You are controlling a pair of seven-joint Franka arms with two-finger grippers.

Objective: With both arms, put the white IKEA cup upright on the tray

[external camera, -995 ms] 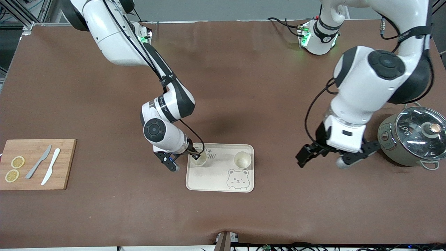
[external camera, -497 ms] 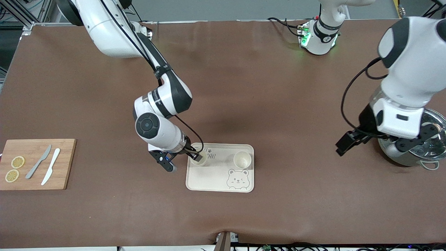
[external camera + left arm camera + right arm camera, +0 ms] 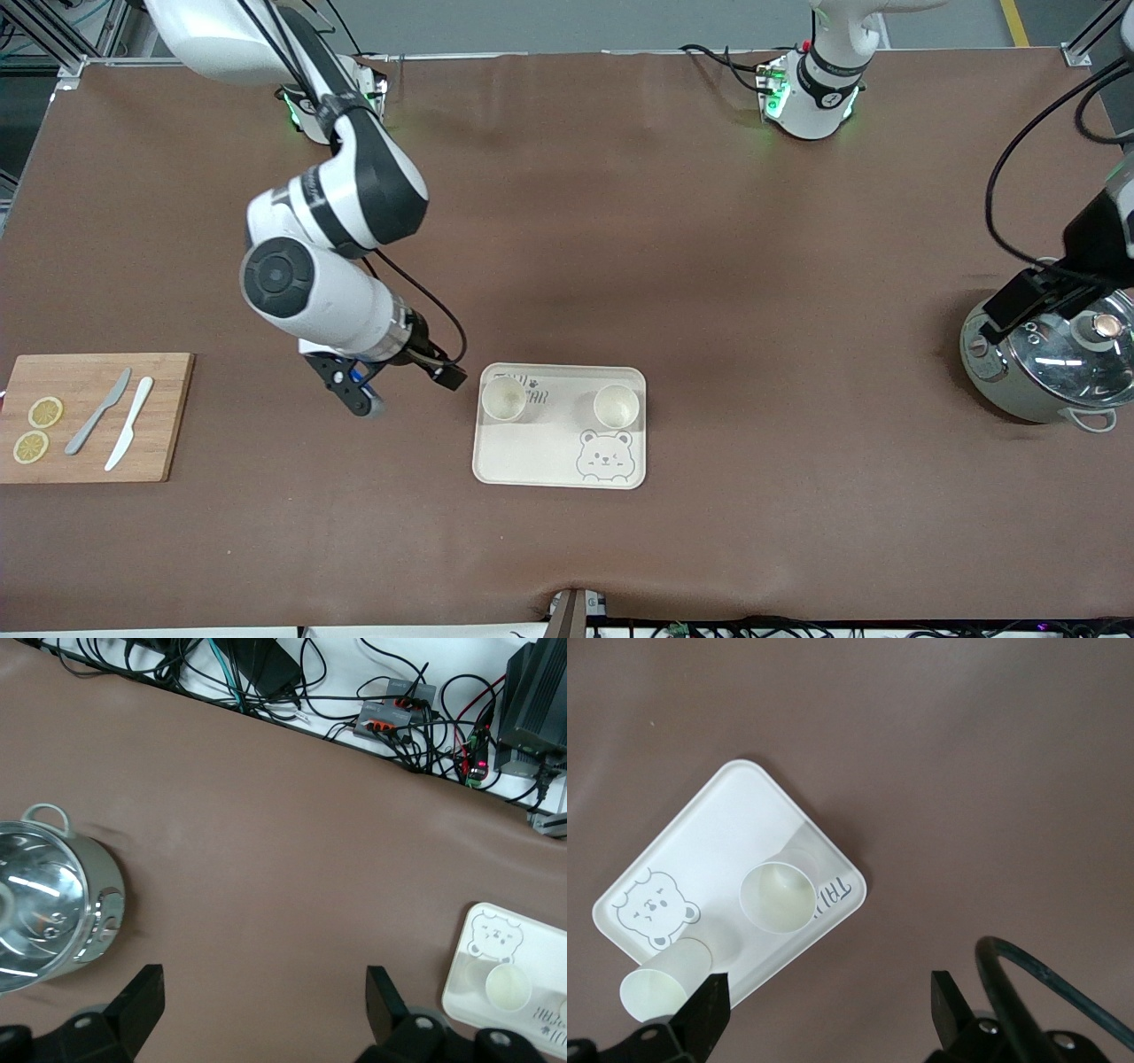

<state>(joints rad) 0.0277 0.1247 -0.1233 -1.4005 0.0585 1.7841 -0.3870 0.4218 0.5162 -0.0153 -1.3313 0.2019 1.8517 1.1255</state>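
Two white cups (image 3: 504, 400) (image 3: 616, 406) stand upright on the tray (image 3: 540, 456). The right gripper (image 3: 403, 390) hangs beside it, fingers wide, empty. The left gripper (image 3: 257, 997) (wide too) hangs over the pot (image 3: 1050, 359), well apart.

Two white jointed arms reaching from bases along one table edge. Right gripper (image 3: 403, 392) hanging low in the air, tilted, jaws spread apart and holding nothing. Left gripper (image 3: 264, 1005) raised high at the left arm's end, jaws likewise spread wide, empty.
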